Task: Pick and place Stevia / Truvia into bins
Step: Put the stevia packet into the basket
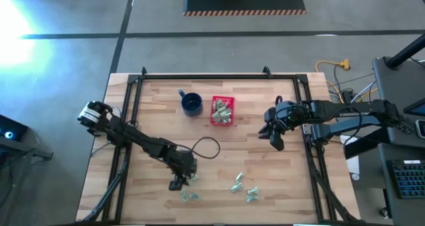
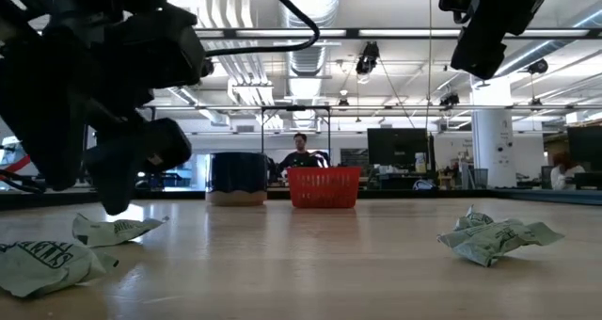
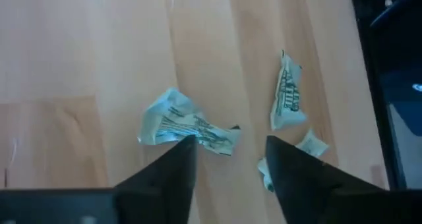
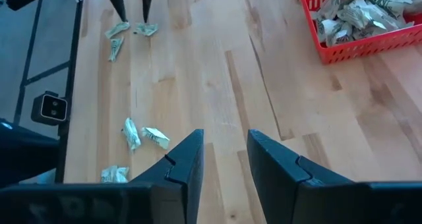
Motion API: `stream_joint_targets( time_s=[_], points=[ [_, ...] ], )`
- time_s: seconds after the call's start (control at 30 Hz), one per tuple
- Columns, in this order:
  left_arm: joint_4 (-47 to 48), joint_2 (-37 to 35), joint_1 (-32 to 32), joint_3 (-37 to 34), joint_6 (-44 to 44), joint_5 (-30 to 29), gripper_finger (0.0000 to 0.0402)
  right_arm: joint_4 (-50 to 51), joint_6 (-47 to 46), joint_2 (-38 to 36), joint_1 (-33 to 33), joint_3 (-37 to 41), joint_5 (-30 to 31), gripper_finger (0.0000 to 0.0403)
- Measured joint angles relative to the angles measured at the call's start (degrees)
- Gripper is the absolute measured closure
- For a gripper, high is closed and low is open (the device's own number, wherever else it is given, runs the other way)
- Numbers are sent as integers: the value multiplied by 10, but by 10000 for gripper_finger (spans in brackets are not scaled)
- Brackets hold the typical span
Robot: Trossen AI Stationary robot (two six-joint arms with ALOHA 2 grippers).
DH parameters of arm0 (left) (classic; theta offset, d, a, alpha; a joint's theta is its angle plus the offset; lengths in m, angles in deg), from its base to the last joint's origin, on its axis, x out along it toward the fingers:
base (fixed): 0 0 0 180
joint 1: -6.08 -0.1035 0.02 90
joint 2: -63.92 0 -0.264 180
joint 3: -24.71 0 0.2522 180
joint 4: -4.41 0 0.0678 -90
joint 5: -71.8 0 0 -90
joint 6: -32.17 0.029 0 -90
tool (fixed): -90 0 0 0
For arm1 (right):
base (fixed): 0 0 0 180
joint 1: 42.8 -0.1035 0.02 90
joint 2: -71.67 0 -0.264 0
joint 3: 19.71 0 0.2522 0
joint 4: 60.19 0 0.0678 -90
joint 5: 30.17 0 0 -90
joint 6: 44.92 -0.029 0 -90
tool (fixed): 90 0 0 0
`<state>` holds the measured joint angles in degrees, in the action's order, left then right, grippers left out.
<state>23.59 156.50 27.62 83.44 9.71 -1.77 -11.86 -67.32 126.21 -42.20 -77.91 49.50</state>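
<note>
Several crumpled pale green-and-white sachets lie loose on the near part of the table (image 1: 189,196) (image 1: 236,184) (image 1: 252,196). More fill the red basket (image 1: 212,112) (image 4: 356,46) at the far middle. My left gripper (image 1: 180,181) (image 3: 227,145) is open, pointing down just above one sachet (image 3: 184,125) (image 2: 113,229); one fingertip stands over its edge, and another sachet (image 3: 287,99) lies beyond the other finger. My right gripper (image 1: 275,141) (image 4: 224,141) is open and raised over bare wood to the right of the basket.
A dark blue mug (image 1: 192,104) (image 2: 237,177) stands just left of the basket. A black cable loops above the table (image 1: 206,146) behind the left gripper. Black frame rails run along the table's left, right and far edges. Bare wood lies between basket and loose sachets.
</note>
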Motion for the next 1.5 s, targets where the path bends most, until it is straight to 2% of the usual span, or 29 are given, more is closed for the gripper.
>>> stream_joint_targets(
  time_s=[0.2,0.37,0.63,0.97,1.17,1.5],
  points=[
    [-14,0,0,0,-28,-41,173,1,14,0,0,0,0,299],
    [-32,1,0,1,-24,-73,147,15,32,0,0,0,-2,303],
    [-87,4,6,1,63,-106,143,35,53,0,0,0,-2,303],
    [-89,72,18,16,86,-99,143,42,57,0,0,11,-2,317],
    [-61,83,25,26,118,-112,143,41,54,0,0,19,-2,324],
    [2,60,29,25,141,-113,143,22,53,0,0,20,-1,331]
  ],
)
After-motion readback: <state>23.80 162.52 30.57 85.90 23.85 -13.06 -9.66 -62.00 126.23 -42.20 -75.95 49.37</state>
